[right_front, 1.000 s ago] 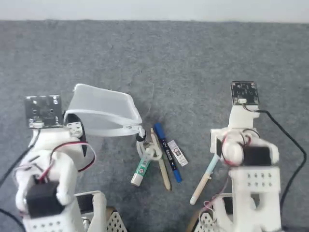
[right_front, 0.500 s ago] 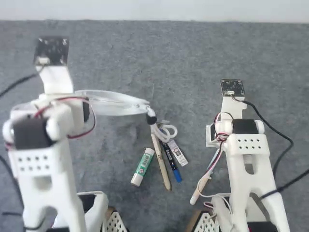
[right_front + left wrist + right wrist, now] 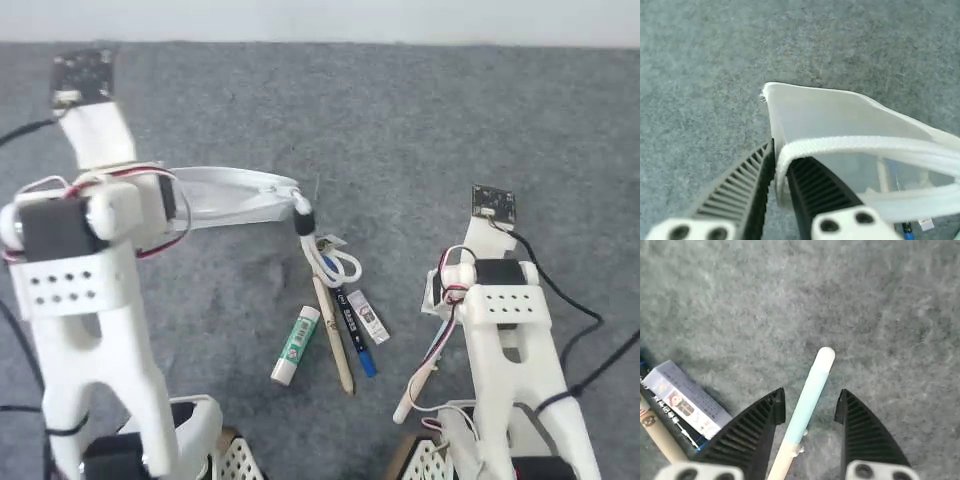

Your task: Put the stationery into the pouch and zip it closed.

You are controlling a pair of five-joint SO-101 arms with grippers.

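My left gripper [image 3: 776, 172] is shut on the zip rim of the translucent white pouch [image 3: 840, 117]. In the high view the pouch [image 3: 235, 198] hangs edge-on above the carpet beside the left arm. Its black zip pull [image 3: 303, 222] and white cord [image 3: 338, 266] trail down onto the stationery. There lie a glue stick [image 3: 295, 346], a wooden pencil [image 3: 334, 340], a blue pen [image 3: 352, 335] and a small eraser [image 3: 368, 316]. My right gripper [image 3: 811, 396] stands open, one finger on each side of a pale blue and cream pen [image 3: 821, 362], which lies on the carpet [image 3: 418, 382].
Grey carpet [image 3: 420, 130] covers the whole table, with open room at the back and between the arms. In the right wrist view the eraser [image 3: 687, 395] and the pencil tip [image 3: 657, 437] lie just beside the open fingers.
The left arm has turned the pouch edge-on above the carpet, dragging the cord with it. The right arm has tilted forward over the pale pen.
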